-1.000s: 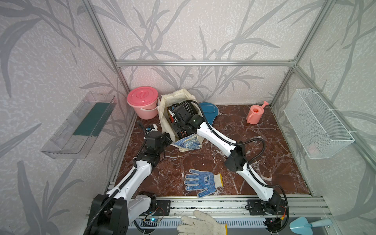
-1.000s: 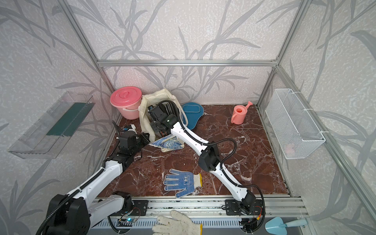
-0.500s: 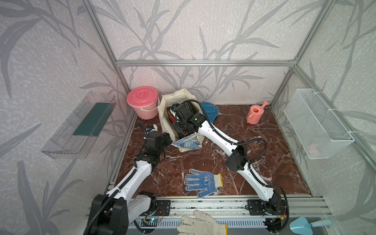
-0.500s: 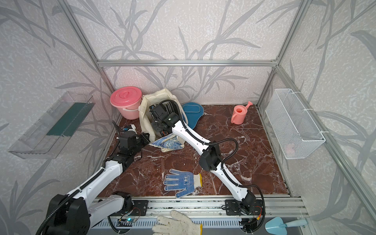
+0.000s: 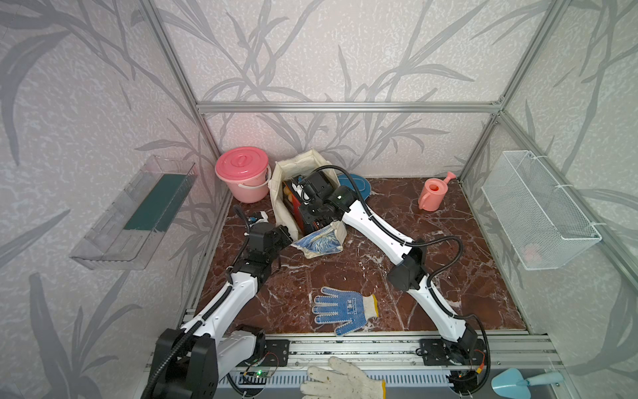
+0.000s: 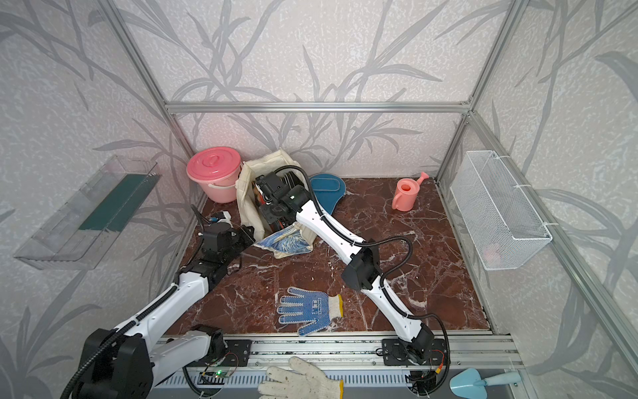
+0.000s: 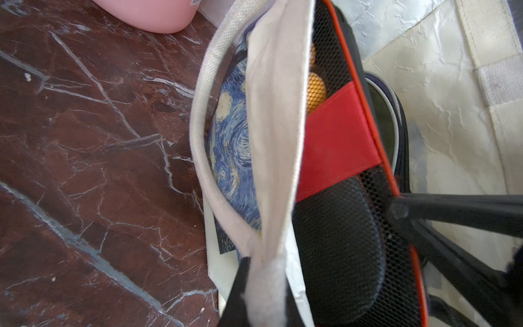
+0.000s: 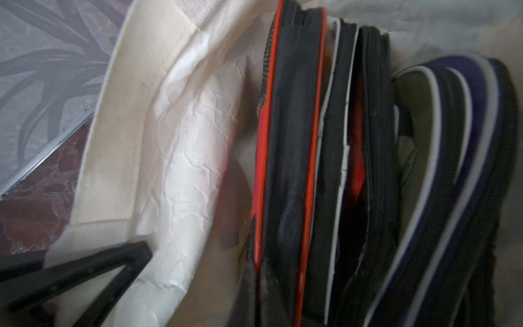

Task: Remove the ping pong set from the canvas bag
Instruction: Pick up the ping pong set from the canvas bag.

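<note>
Left wrist: L fingers [image 7: 236, 291] pinch canvas bag [image 7: 278, 136] rim; R arm inside.

Zip cases [image 8: 288, 170] pack the canvas bag [image 5: 280, 197], leaving a gap along its cream wall. A pink bucket [image 5: 242, 165] crowds 1 side; floor [image 5: 466, 248] by the watering can [image 5: 431, 195] lies open.

zip cases [image 8: 291, 170] stand packed inside cream canvas bag [image 5: 303, 159].
</note>
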### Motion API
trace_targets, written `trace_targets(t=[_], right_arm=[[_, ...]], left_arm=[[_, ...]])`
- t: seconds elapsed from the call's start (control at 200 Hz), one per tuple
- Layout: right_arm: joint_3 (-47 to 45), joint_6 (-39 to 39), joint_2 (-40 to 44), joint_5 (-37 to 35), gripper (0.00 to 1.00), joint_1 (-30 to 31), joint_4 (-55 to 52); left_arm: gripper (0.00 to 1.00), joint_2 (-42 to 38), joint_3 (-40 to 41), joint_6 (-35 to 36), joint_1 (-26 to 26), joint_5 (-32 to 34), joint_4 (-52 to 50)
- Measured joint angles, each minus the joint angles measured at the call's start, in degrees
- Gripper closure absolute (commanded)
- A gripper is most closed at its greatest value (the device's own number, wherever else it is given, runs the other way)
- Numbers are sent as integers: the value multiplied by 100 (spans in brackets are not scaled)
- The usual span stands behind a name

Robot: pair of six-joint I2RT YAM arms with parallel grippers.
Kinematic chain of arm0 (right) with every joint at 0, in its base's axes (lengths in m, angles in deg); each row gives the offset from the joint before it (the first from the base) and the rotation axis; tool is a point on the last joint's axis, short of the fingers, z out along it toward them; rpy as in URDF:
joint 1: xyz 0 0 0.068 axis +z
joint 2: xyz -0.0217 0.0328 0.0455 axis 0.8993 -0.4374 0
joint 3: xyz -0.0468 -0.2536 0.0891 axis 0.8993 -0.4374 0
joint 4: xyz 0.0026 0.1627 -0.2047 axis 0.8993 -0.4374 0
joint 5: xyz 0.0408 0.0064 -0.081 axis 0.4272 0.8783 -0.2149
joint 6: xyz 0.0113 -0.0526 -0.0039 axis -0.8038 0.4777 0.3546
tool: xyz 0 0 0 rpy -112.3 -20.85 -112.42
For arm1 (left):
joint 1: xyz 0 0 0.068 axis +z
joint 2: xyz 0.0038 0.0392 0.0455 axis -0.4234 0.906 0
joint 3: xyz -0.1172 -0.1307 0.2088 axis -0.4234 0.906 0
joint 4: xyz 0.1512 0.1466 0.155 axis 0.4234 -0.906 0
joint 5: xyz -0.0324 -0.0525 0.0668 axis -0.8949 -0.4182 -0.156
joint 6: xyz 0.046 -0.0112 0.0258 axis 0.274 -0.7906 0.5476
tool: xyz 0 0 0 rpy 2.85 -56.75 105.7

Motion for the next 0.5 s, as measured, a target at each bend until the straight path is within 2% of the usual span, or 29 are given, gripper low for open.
trace_targets(t=[0.5], right_arm=[[96,-9,706,105,100,-15,-332]], left_arm=[[100,26,4,0,-2,48,37]])
